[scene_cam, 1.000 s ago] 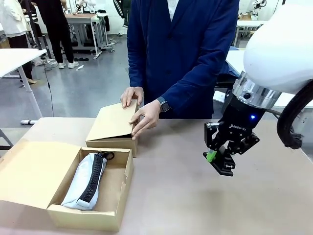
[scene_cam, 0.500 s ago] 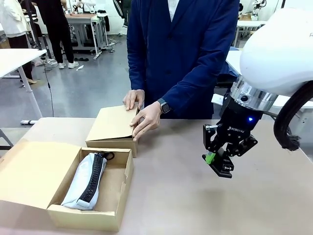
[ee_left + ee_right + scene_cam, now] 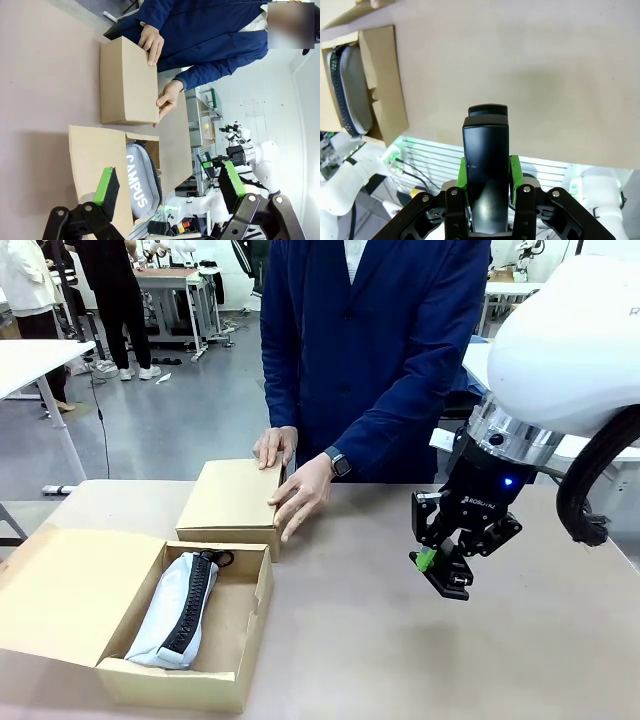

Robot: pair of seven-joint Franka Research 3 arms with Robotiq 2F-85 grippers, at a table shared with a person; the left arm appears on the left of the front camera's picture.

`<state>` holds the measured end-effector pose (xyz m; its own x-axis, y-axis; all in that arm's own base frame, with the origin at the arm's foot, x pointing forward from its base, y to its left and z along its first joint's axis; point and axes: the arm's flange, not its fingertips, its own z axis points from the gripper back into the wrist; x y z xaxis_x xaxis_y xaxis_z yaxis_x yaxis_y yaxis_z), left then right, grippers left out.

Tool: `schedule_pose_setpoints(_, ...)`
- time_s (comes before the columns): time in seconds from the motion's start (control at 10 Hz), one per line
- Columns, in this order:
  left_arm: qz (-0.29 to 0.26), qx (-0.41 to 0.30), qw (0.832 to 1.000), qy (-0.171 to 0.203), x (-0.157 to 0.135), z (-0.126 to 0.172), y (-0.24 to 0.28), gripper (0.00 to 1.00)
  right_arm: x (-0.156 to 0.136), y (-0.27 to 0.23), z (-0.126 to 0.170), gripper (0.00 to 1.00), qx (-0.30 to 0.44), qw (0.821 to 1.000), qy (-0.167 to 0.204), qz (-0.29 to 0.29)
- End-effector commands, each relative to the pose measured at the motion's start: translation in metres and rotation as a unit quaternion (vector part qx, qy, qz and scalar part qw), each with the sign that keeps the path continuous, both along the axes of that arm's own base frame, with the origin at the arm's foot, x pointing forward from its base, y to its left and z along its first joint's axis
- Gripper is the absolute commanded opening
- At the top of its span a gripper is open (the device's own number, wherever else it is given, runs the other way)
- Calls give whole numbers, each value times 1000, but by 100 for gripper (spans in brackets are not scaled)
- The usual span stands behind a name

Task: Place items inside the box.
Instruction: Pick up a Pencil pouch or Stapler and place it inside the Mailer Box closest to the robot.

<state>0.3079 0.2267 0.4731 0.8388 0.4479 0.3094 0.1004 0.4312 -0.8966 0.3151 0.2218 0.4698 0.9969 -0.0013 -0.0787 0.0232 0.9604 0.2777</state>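
Black stapler (image 3: 485, 165) is clamped betw. the green pads of the right pincer (image 3: 443, 570), held lengthwise along the fingers. It hangs above bare surface (image 3: 400, 660) at right-centre of the front view, well apart from the open box (image 3: 180, 685) at lower left. A zip pouch (image 3: 180, 615), light grey w/ black zipper, lies inside that box along its left half. The left wrist view shows "CAMPUS" print on it.

Risks, as I judge them:
- The pouch takes up much of the box floor, so the stapler prob. lands on it or gets wedged vs. the right wall.
- Coming in low from the right, the stapler tip could catch the box's near-side wall and shove the light cardboard.
- Letting go from too high means a bounce out, or a knock on the pouch.

Around:
- A closed box (image 3: 232, 495) sits just behind the open one, touching or nearly so. The person's hands (image 3: 303, 492) rest on its lid and right edge, close to the line the right arm would take, so an arm brushing a hand is poss.
- Left pincer (image 3: 167, 187) has jaws apart, nothing in them. Its view looks down on the open box, so it may crowd the drop spot.
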Motion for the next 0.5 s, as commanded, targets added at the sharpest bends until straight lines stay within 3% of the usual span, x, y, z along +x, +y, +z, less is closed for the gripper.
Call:
schedule_pose_setpoints(0.0, -3, -2, 1000, -12, -1, 0, -1, 100, 1, 7, 2, 36, 10, 1000, -2, -3)
schedule_pose_setpoints(0.4, -3, -2, 1000, -12, -1, 0, -1, 100, 2, 15, 3, 36, 10, 1000, -8, 9)
